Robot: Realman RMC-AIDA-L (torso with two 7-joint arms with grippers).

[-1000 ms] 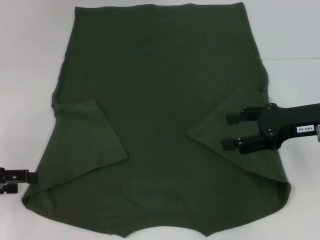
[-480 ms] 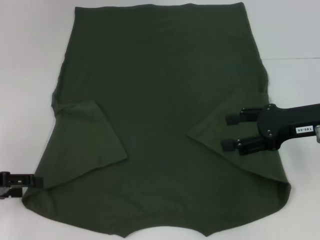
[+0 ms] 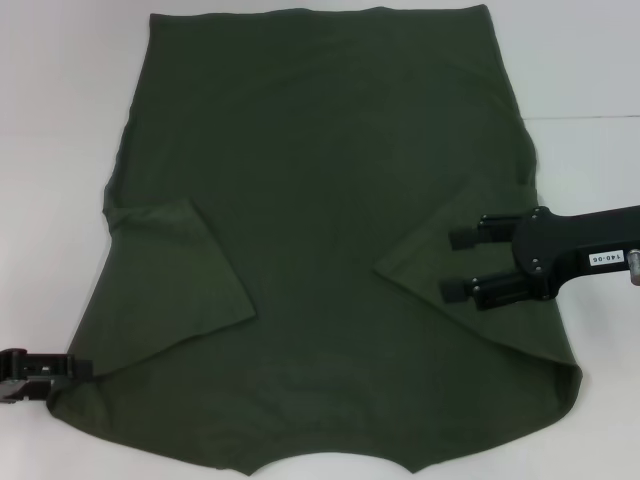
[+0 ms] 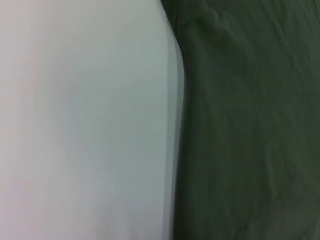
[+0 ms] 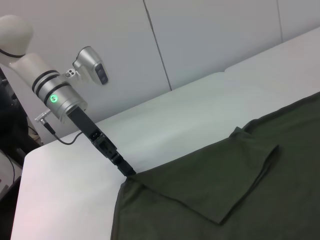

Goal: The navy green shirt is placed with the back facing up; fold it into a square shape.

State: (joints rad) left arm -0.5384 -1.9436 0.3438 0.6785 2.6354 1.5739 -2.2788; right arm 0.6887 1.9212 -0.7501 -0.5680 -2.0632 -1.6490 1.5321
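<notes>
Head view: the large dark navy-green cloth shirt point(image 3: 330, 240) lies flat on the white table point(image 3: 60, 120), plain side up, both sleeves folded inward, its long axis running away from the robot with the hem far. The left hand point(image 3: 80, 368) has crept inward to the shirt's near-left corner, likely preparing a grasp; its fingers cannot be read. The right hand point(image 3: 455, 265), fingers spread, hovers unmoved over the right sleeve.

Left wrist view: cloth edge against table.

Right wrist view: the left hand point(image 5: 127, 171) touches the corner.

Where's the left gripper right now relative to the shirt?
In the head view the left gripper is low on the robot's left, at the navy green shirt's near left shoulder corner, beside the folded-in left sleeve.
</notes>
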